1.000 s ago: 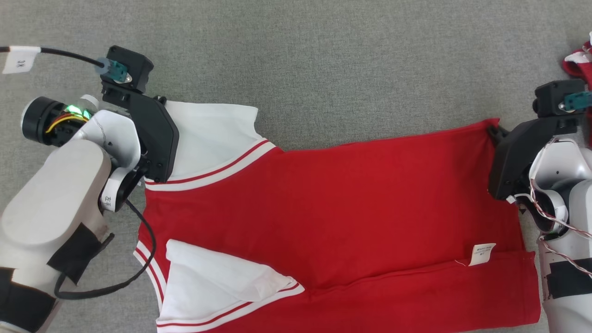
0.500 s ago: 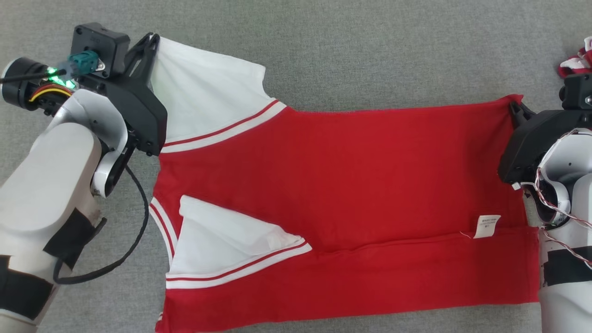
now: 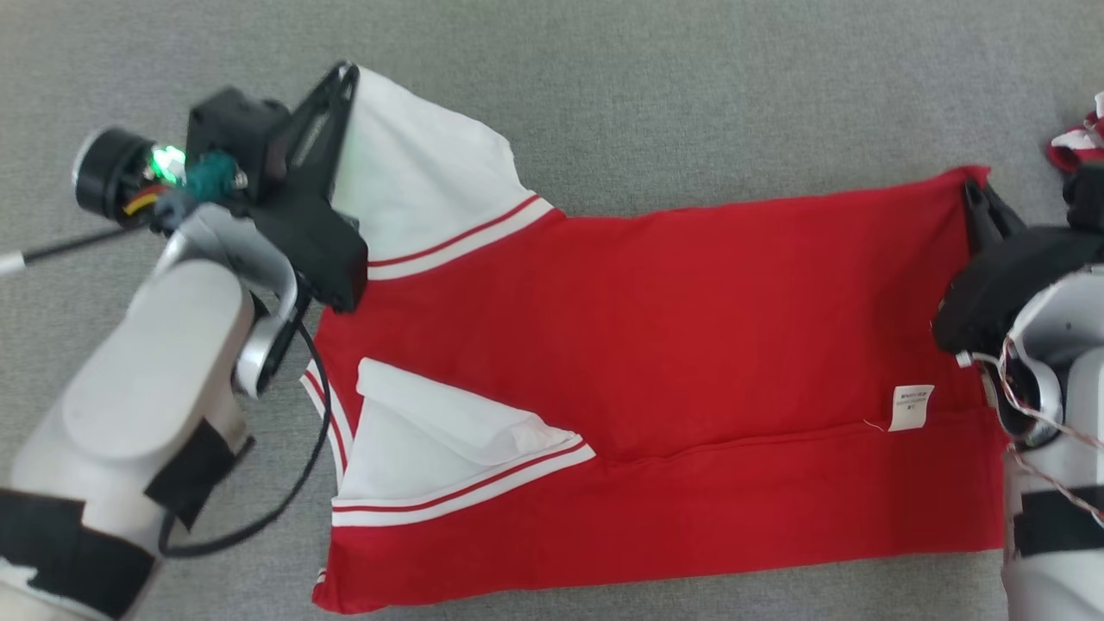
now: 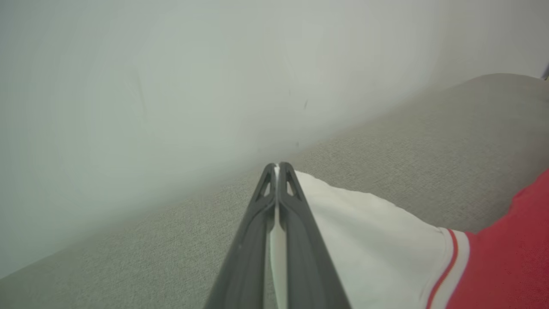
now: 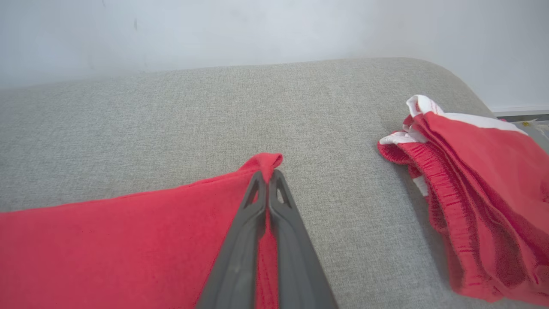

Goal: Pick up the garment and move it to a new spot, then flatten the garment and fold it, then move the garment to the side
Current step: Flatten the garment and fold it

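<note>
The red garment (image 3: 690, 345) lies spread across the grey padded surface (image 3: 604, 86); the left fingers (image 3: 321, 121) are clamped together on the tip of its white sleeve (image 3: 423, 190), and the right fingers (image 5: 240, 240) are clamped together on its red hem corner (image 5: 268, 162). Judged light, limp and not fragile, it will likely sag and crease between holds, and thin knit may slip from a narrow pinch. Holds at corners and sleeve ends suit it best, with the cloth kept taut between them.

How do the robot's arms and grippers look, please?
Both arms are pale grey with black tape. The left arm carries a black cable and a green light; the right arm, thin red-white wires. The left gripper and right gripper have long dark tapering fingers.
</note>
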{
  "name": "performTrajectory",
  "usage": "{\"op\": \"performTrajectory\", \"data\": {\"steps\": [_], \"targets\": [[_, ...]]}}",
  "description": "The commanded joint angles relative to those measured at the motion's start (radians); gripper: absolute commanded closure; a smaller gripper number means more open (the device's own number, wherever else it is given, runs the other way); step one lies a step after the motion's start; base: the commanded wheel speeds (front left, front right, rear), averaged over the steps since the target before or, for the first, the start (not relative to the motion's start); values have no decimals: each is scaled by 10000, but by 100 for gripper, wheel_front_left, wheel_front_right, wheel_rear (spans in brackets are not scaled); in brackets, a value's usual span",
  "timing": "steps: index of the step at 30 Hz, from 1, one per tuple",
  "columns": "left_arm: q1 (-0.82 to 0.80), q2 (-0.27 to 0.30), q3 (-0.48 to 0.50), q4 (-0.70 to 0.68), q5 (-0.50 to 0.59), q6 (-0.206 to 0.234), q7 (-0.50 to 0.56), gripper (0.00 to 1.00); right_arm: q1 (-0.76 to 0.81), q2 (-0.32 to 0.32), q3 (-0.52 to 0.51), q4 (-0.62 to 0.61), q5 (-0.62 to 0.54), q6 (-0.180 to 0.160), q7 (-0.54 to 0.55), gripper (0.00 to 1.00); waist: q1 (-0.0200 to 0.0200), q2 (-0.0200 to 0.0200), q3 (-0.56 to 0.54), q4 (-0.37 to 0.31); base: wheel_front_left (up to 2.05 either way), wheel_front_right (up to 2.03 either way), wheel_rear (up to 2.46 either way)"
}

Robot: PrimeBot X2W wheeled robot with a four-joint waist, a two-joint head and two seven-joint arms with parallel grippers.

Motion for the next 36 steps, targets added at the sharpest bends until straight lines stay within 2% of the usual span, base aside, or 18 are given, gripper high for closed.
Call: {"op": "performTrajectory", "data": {"steps": [1,7,14,20,28,36], "targets": [[455,36,17,-317,-56,164,-227,100,409,-20,-54,-212,170,7,-77,100,0,0,-272,203,0,0,0],[1934,310,2,-1713,-239,654,-515,100,1539,-76,-265,-1013,418,7,-152,100,0,0,-716,494,0,0,0],[4346,838,-70,-4169,-615,1658,-424,100,3036,139,-665,-2151,458,7,-307,100,0,0,-1092,872,0,0,0],[6021,996,-132,-5584,-967,2396,-447,100,3729,-9,-890,-2227,243,7,-522,100,0,0,-1309,1075,0,0,0],[7329,947,-212,-6181,-1478,2850,-512,100,4256,-572,-755,-1791,107,7,-546,100,0,0,-1573,1173,0,0,0],[7956,898,-434,-6143,-1715,2863,-503,100,5020,-1294,-375,-1924,264,7,-404,100,0,0,-1746,1214,0,0,0]]}}
